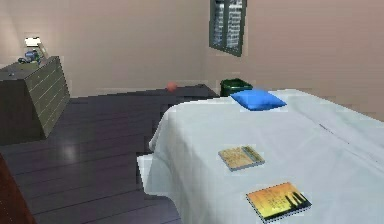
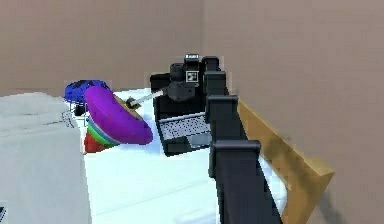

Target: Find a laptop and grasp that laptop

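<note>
on the white bed (image 2: 150,190), in the arm side view, a black laptop (image 2: 184,128) sits with its lid up: the keyboard deck lies nearer the camera and the screen stands behind it. the arm (image 2: 232,150) runs up the picture along the deck's right side, and at its far end the gripper (image 2: 166,90) shows in front of the screen, above the deck in the picture. so the laptop lies right at the gripper, with the deck just below it and a little to the picture's right. whether the fingers are over the laptop, beside it or touching it i cannot tell. nor can i tell whether the gripper holds anything, since the laptop stands on the bed right behind it. the laptop's long axis, its hinge line, runs across the picture with a slight slant, roughly square to the arm. i judge from that that the reach meets the laptop crosswise, not along its length, and that little travel is left, mostly a matter of height. a purple curved thing (image 2: 118,118) lies just left of the laptop, near enough that a sideways slip might brush it. in the forward view the bed carries a blue pillow (image 1: 258,99) and two books (image 1: 241,157).
</note>
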